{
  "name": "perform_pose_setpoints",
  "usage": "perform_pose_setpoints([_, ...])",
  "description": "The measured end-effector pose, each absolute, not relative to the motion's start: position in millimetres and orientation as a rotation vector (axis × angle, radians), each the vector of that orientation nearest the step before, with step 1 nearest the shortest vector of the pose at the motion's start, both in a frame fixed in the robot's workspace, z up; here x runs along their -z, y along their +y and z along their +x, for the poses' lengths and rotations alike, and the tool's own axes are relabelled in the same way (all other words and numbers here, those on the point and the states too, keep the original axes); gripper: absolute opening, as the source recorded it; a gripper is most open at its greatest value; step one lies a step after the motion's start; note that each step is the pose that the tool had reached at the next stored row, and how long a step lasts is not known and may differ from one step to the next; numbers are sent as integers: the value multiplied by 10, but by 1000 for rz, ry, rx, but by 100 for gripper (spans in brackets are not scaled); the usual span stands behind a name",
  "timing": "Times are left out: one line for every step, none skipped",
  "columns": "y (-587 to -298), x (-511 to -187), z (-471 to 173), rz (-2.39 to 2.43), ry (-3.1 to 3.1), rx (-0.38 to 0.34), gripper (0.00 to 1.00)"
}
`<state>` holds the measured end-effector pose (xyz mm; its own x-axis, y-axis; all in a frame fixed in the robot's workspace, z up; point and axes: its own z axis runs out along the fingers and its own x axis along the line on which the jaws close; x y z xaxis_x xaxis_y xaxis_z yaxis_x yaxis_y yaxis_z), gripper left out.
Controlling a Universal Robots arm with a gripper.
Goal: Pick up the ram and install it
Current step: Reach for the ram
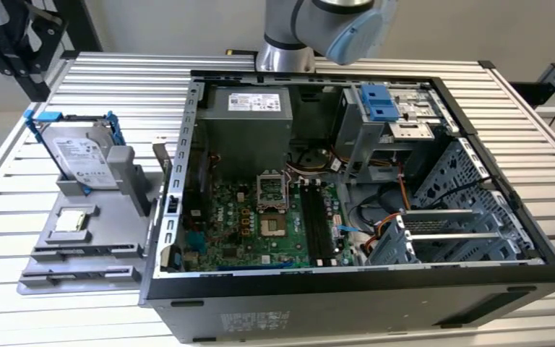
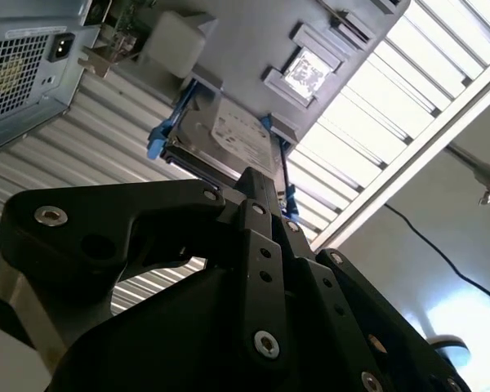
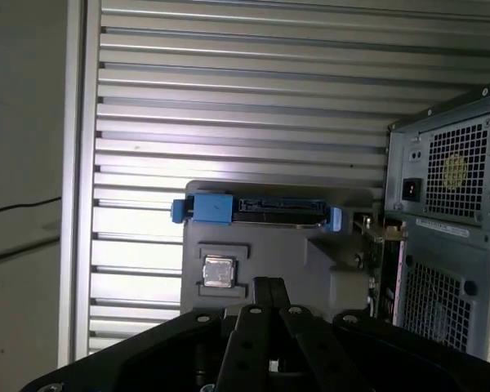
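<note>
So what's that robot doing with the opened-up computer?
A robot arm is up above an open computer case on a table. Its gripper has its fingers shut with nothing in them. It points toward the grey tray beside the case, where a hard drive in a blue frame sits. The long black memory slots inside the case look empty, so the ram is not in yet.

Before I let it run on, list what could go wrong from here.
1. In the first wrist view the end effector points toward the grey holder, where the hard drive stands; a descent could strike it.
2. The memory slots lie deep in the case, beside loose cables; snagging seems possible.
</note>
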<state>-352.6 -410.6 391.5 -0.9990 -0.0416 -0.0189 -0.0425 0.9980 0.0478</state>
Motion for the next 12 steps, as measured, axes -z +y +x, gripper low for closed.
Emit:
perform_pose_setpoints([-4109,-3915,-3536,-63,3122,-75,0])
perform_pose_setpoints([-4111,-3914,-3547,-60,3122,-75,0])
perform_pose_setpoints([-4112,-3914,-3560,-58,3122,-75,0])
perform_pose_setpoints([-4113,-3914,-3574,-55,3122,-75,0])
perform_pose_setpoints([-4114,-3914,-3589,-52,3122,-75,0])
perform_pose_setpoints([-4115,-3914,-3604,-48,3122,-75,0])
perform_pose_setpoints([-4116,-3913,-3616,-46,3122,-75,0])
perform_pose_setpoints([-4116,-3913,-3626,-45,3122,-75,0])
perform_pose_setpoints([-4116,-3913,-3632,-45,3122,-75,0])
perform_pose_setpoints([-4116,-3913,-3631,-45,3122,-75,0])
perform_pose_setpoints([-4116,-3913,-3632,-45,3122,-75,0])
perform_pose_setpoints([-4116,-3913,-3631,-45,3122,-75,0])
